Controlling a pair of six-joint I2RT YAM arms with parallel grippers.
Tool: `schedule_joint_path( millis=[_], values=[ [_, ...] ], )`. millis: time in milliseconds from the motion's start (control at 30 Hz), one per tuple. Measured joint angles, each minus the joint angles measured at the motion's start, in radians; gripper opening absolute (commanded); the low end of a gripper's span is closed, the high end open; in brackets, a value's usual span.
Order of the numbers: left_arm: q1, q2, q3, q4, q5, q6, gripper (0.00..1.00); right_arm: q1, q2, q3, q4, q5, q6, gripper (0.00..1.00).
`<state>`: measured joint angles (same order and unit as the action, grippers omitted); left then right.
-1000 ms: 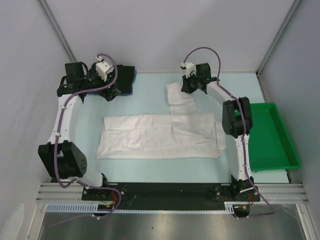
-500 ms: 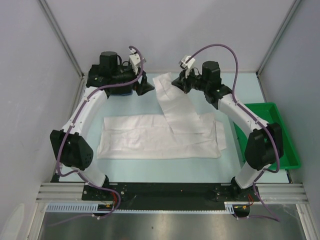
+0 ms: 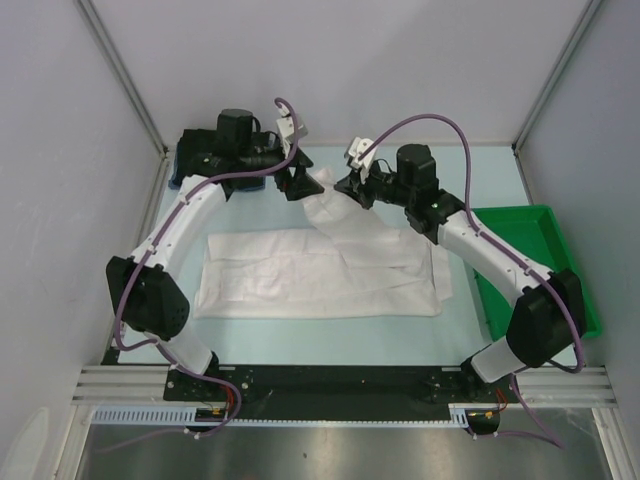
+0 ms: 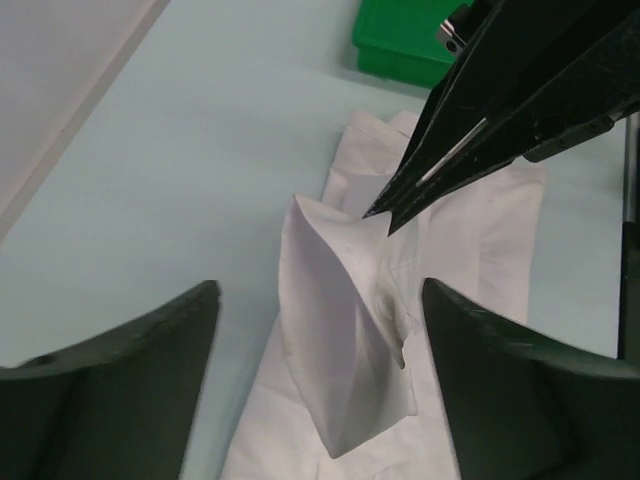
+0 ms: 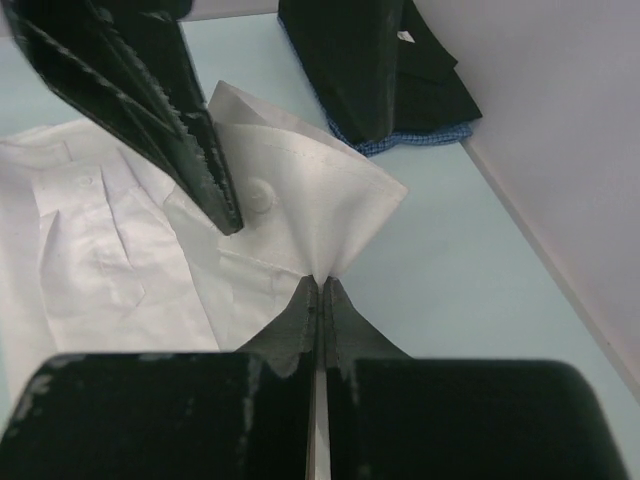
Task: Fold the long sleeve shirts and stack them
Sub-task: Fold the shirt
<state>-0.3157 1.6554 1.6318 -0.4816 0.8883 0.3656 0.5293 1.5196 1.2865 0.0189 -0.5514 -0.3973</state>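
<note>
The white long sleeve shirt (image 3: 320,275) lies spread flat across the middle of the table. My right gripper (image 3: 340,188) (image 5: 320,285) is shut on the end of one sleeve (image 4: 340,330) and holds it above the table at the back. My left gripper (image 3: 300,185) (image 4: 320,300) is open, one finger on each side of the hanging cuff without touching it. A black shirt (image 5: 430,80) lies on a blue shirt (image 5: 400,143) by the back wall. In the top view my left arm mostly hides that pile.
A green tray (image 3: 590,320) sits at the table's right edge, its corner also showing in the left wrist view (image 4: 400,40). Grey walls close in the back and both sides. The two grippers are very close to each other.
Both arms swung in toward the back middle. My right gripper carried the sleeve leftward and lifted it. My left gripper left the dark shirts and came up around the cuff.
</note>
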Motion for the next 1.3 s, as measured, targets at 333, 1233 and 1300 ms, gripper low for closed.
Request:
schedule_joint_path(
  millis=[333,1233,1300],
  values=[
    [-0.038,-0.020,-0.038,-0.044,0.093,-0.025,0.00,0.042,-0.137,-0.117,-0.009,0.066,-0.038,0.50],
    [-0.616,-0.422,-0.209,-0.333,0.058,0.401,0.00,-0.516,0.062,-0.179,-0.340,-0.244,0.243,0.49],
    [-0.635,-0.403,-0.209,-0.338,0.063,0.380,0.00,-0.516,0.099,-0.179,-0.367,-0.257,0.242,0.50]
  ],
)
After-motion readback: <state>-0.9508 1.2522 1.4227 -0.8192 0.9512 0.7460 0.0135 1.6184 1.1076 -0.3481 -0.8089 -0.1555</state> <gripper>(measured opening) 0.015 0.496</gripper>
